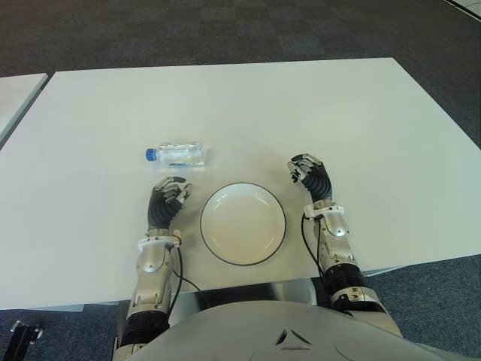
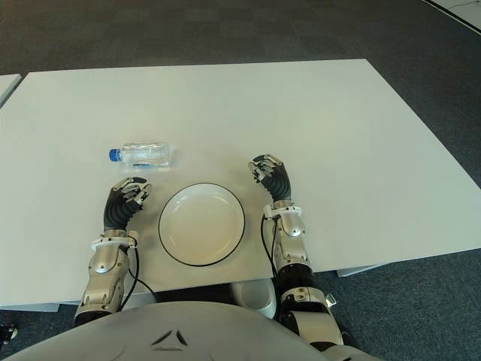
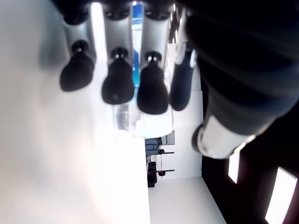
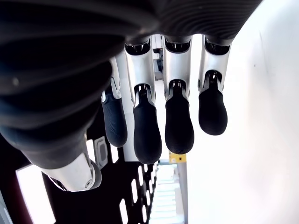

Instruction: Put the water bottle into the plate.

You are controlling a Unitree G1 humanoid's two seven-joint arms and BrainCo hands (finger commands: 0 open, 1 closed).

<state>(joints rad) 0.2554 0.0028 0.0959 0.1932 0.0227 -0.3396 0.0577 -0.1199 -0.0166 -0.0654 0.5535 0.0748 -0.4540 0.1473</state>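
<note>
The left wrist view is showing little of the water bottle (image 3: 135, 70): only a strip of blue and a clear patch are peeking between the dark fingertips (image 3: 117, 86) of the left hand, and the cap and body outline are lost in glare. The right wrist view is showing nothing of the table's objects, only the right hand's own fingers (image 4: 147, 128) hanging loose over the white surface. The lower edge of both eye views is cut off by the robot's own chest.

The water bottle (image 1: 176, 154) is lying on its side on the white table (image 1: 248, 98), at about 10 o'clock from the plate (image 1: 243, 223) and apart from its rim. It is sitting just beyond the left hand (image 1: 170, 198), at that hand's 12 o'clock, with a gap of bare table between the fingertips and the bottle; nothing is touching it.

The bottle's long axis is running across the table, from 9 o'clock to 3 o'clock, with the blue cap pointing toward 9 o'clock and the base toward 3 o'clock.

The left hand is showing at 9 o'clock of the plate, fingers loosely curled and holding nothing. The right hand (image 1: 308, 171) is showing at about 2 o'clock of the plate, near its rim, fingers likewise relaxed, half bent and gripping nothing. The plate is lying bare between the two forearms.
</note>
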